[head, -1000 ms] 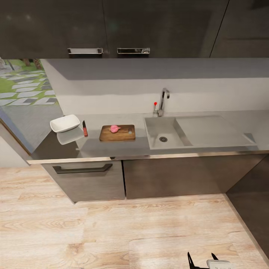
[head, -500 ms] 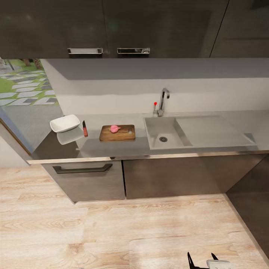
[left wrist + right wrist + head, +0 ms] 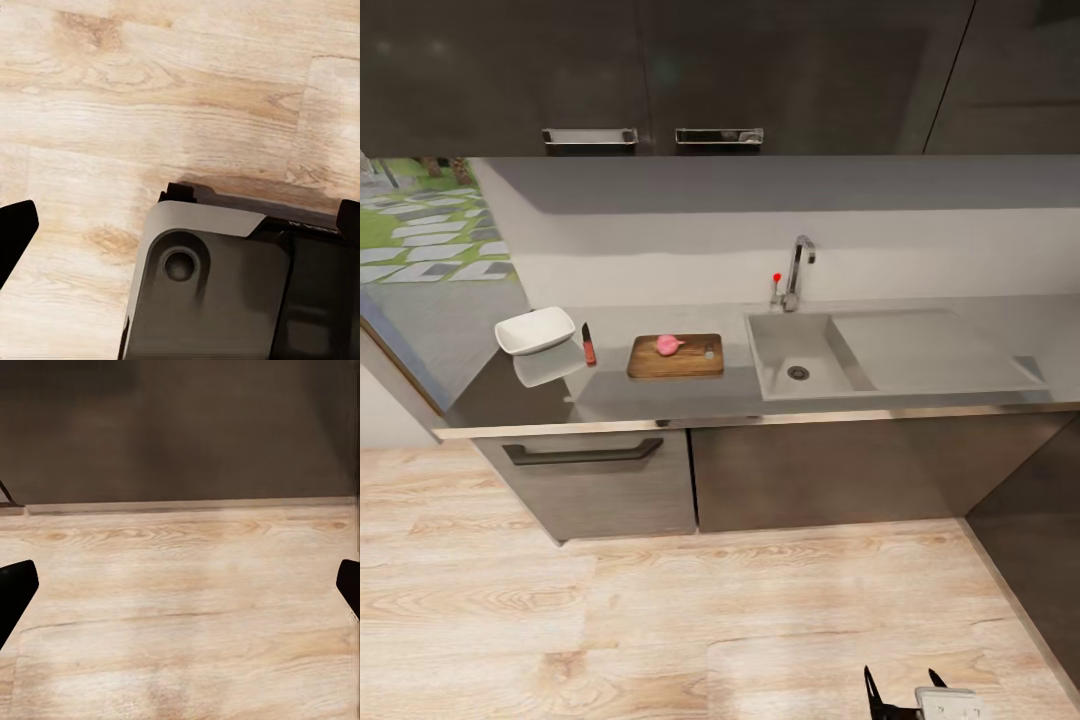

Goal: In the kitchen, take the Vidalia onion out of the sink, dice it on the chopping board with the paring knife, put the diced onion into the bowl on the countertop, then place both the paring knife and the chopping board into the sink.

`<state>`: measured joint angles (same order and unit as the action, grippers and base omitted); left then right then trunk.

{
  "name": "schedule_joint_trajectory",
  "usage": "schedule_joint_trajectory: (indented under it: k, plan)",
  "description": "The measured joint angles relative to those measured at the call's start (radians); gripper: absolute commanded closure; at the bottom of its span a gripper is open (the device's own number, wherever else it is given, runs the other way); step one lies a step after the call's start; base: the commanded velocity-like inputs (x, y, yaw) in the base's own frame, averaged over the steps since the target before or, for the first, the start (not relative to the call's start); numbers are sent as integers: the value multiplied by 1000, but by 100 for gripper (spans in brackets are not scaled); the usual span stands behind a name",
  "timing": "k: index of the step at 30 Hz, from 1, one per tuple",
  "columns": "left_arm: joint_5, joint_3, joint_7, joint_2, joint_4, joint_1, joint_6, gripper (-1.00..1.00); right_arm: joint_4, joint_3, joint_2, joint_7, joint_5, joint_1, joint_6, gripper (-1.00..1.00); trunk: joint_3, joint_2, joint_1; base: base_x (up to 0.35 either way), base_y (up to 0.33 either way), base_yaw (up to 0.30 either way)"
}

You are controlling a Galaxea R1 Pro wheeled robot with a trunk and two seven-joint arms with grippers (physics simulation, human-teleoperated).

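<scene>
Right tool [image 3: 180, 585] fingers wide apart over floor [image 3: 187, 607]; no legible writing.

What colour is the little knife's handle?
Red, best seen in the head view: the paring knife.

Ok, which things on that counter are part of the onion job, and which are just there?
Job: onion on the chopping board; paring knife; bowl; sink; countertop.

Just there: tap; cabinet handle; upper cabinets; wood floor.
</scene>
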<state>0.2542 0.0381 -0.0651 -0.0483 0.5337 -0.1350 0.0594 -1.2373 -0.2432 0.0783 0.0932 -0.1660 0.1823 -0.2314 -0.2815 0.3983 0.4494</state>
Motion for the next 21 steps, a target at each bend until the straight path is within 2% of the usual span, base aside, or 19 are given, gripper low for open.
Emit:
schedule_joint_trajectory:
  k: [2, 4, 7, 9, 12, 14, 15, 16, 17, 20, 21]
  plan:
    - [0, 0, 0, 0, -4, 0, 0, -100, -41, 1, 0, -10, -1, -8, 40, -100, 0, 0, 0, 0, 146, 0]
    - [-1, -1, 0, 0, -5, 0, 0, -100, -103, 2, 0, -21, -1, -28, 116, -100, 0, 0, 0, 0, 121, 0]
    - [-1, -1, 0, 0, -7, 0, -1, -100, -219, 2, 0, -34, 2, -65, 273, -100, 0, 0, 0, 0, 54, 0]
    - [-1, -1, 0, 0, -7, 0, -1, -100, -296, 3, 0, -39, 1, -108, 374, -100, 0, 0, 0, 0, 17, 0]
    - [-1, 0, 0, 0, -7, 0, -1, -100, -342, 4, 0, -47, -1, -192, 457, -100, 0, 0, 0, 0, 7, 0]
    - [-1, 0, 1, 0, -8, 0, -1, -100, -355, 9, 1, -55, -13, -269, 534, -100, 0, 0, 0, 0, 2, 0]
    - [-1, 0, 1, 0, -8, 0, -1, -100, -360, 25, 1, -62, -31, -332, 605, -100, 0, 0, 0, 0, 0, 0]
    - [-1, 1, 1, 0, -8, 0, -1, -100, -361, 60, 2, -80, -53, -409, 677, -100, 0, 0, 0, 0, 0, 0]
    - [-1, 0, 1, 0, -8, 0, -1, -100, -362, 73, 2, -87, -60, -439, 700, -100, 0, 0, 0, 0, 0, 0]
    - [-1, 0, 1, 0, -9, 0, -1, -100, -363, 139, 6, -146, -78, -578, 817, -100, 0, 0, 0, 0, 0, 0]
    - [-1, 0, 1, 0, -9, 0, -1, -100, -362, 150, 7, -156, -79, -605, 839, -100, 0, 0, 0, 0, 0, 0]
